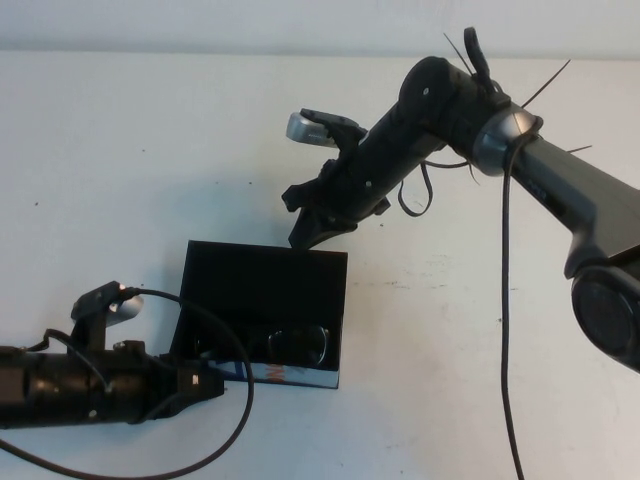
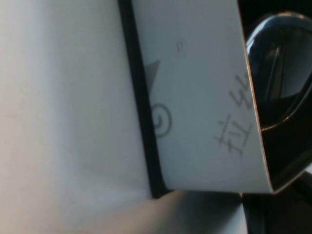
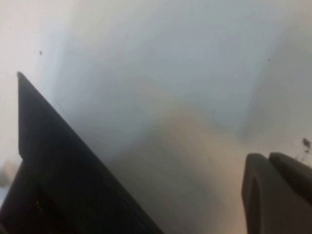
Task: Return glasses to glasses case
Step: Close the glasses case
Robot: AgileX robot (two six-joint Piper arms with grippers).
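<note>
Two arms in view, one open case between them. The glasses case [image 1: 262,315] sits on the white table [image 1: 120,150], its lid standing up at the far side, its printed front edge toward the robot. The glasses [image 1: 285,345] already lie inside, their long axis running along the case's length, parallel to the front edge; the left wrist view shows one lens [image 2: 280,73] just behind that printed edge.

Right gripper [image 1: 303,232]: hangs just above the lid's far upper rim, near its right end, fingers pressed together and holding nothing. In the right wrist view the closed fingertips [image 3: 278,195] are apart from the lid's edge, no contact visible.

Left gripper [image 1: 205,385]: low on the table at the case's front left corner, touching or very nearly touching it. Its opening cannot be told from these views.

Judgement: glasses placed; what remains is closing the lid. The lid lies directly below and toward the robot from the right gripper, so that arm is the better placed to push it down and forward over the glasses. The left arm looks placed to brace the case against sliding.
</note>
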